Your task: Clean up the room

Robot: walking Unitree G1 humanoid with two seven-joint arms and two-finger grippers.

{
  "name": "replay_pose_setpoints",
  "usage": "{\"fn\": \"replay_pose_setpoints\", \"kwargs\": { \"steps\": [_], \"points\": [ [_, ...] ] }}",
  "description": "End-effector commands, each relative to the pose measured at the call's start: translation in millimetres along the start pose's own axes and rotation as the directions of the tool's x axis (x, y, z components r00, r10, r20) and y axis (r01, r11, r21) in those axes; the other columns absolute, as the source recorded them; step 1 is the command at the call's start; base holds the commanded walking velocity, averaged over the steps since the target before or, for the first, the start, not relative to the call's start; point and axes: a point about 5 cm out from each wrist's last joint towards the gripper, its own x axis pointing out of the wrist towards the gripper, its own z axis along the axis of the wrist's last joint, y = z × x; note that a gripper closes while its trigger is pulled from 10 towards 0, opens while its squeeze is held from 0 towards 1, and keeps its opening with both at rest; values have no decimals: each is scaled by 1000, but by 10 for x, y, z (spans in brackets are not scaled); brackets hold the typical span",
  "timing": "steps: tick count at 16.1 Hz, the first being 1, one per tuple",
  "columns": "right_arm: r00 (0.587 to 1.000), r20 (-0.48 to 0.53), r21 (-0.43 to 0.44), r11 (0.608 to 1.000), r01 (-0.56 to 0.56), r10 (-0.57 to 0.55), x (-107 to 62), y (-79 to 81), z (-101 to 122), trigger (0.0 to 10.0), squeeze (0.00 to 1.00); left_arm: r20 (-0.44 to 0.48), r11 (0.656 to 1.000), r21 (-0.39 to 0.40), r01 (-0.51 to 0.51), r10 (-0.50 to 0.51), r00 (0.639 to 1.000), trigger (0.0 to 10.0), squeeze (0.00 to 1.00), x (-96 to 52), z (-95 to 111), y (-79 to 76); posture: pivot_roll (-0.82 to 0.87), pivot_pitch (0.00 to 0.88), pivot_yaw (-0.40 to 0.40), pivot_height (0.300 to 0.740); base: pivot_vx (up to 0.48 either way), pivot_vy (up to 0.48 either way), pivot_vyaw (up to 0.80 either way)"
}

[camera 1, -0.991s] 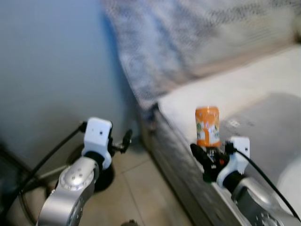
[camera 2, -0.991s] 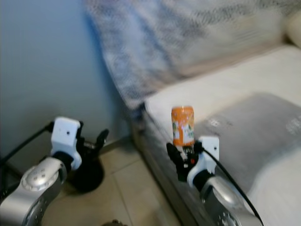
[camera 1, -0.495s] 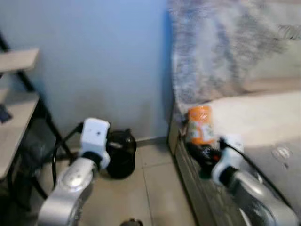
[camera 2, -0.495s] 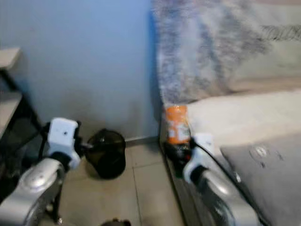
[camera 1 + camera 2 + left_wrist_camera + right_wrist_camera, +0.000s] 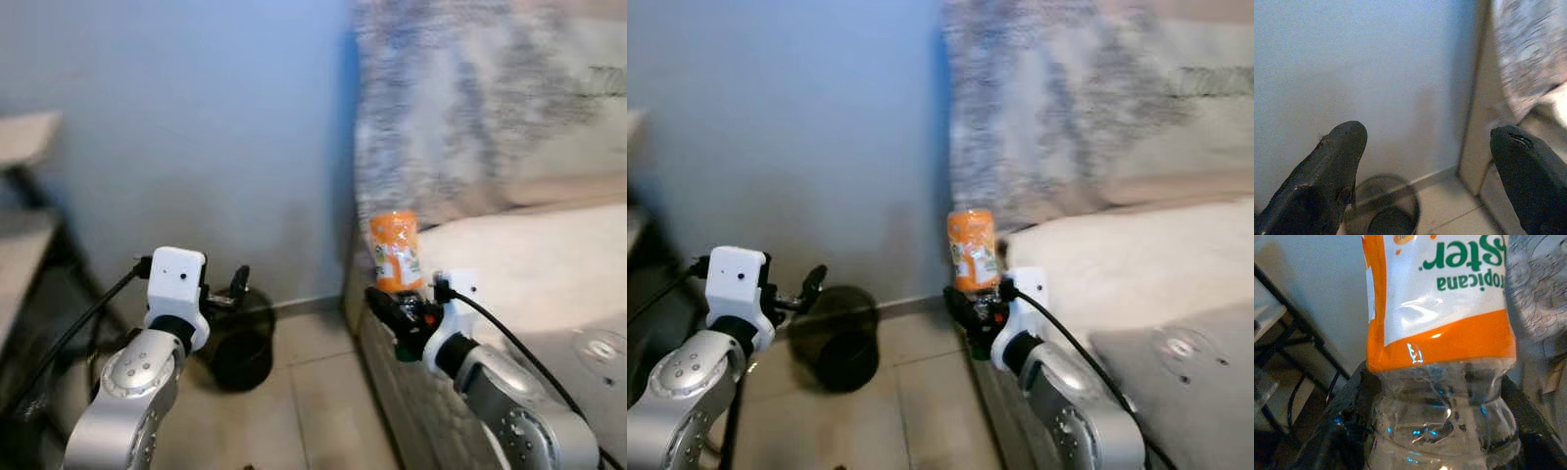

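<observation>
An empty plastic bottle (image 5: pixel 393 253) with an orange and white label is held upside down in my right gripper (image 5: pixel 402 308), which is shut on its clear lower part (image 5: pixel 1442 401). It hangs beside the edge of the sofa. A small black waste bin (image 5: pixel 242 338) stands on the tiled floor against the blue wall, to the left of the bottle. My left gripper (image 5: pixel 235 289) is raised above the bin and open; its two black fingers (image 5: pixel 1337 161) are spread wide with nothing between them, and the bin (image 5: pixel 1386 210) shows below them.
A light sofa (image 5: pixel 1117 264) with a patterned grey throw (image 5: pixel 1068 108) takes up the right side. A dark metal shelf frame (image 5: pixel 29 225) stands at the far left. Beige floor tiles (image 5: pixel 313 392) lie between the bin and the sofa.
The camera has swung left from the sofa toward the wall, bringing the bin into view. The bottle stays held in my right gripper.
</observation>
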Motion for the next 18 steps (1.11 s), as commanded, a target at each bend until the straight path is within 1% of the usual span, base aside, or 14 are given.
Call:
{"fn": "replay_pose_setpoints", "kwargs": {
  "steps": [1,6,11,18],
  "points": [
    [1000,-5,-24,999,29,-29,-45,-70,-2,10000,0,16,1000,-5,21,-21,1000,10000,0,-3,36,-62,38,0,-6,740,322,0,800],
    [1000,-16,-23,999,24,-24,-40,-99,-27,10000,0,10,1000,-3,20,-20,1000,10000,0,-33,18,-70,52,0,-15,740,323,0,756],
    [999,-25,-4,999,37,-37,-42,-113,-83,10000,0,-2,999,5,32,-32,999,10000,0,-75,-18,-88,66,0,-21,740,323,0,0],
    [998,-38,15,998,59,-58,-88,-119,-161,10000,0,-23,998,14,67,-66,998,10000,0,-133,-67,-118,56,0,-8,740,326,0,0]
  ]
}}
